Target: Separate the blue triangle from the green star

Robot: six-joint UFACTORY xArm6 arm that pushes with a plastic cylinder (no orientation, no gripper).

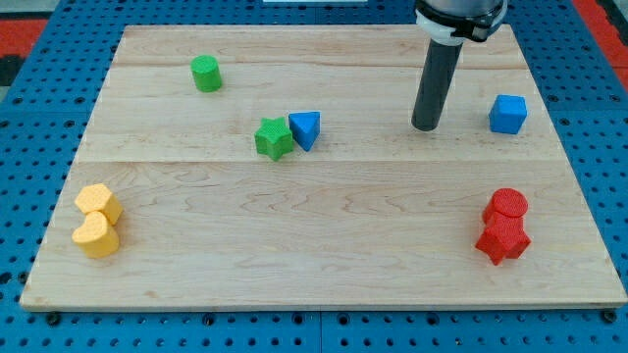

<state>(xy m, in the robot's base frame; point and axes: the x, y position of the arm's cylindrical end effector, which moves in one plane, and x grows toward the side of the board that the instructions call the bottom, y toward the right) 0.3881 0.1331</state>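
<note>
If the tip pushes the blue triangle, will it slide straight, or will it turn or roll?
The blue triangle has flat faces, so it will probably slide, not roll. Its slanted sides may let it turn if my tip pushes off-centre. It touches the green star, so a push toward the view's left would likely move both.

The green star (274, 138) and blue triangle (306, 129) lie touching, star on the view's left, near the board's middle.
</note>
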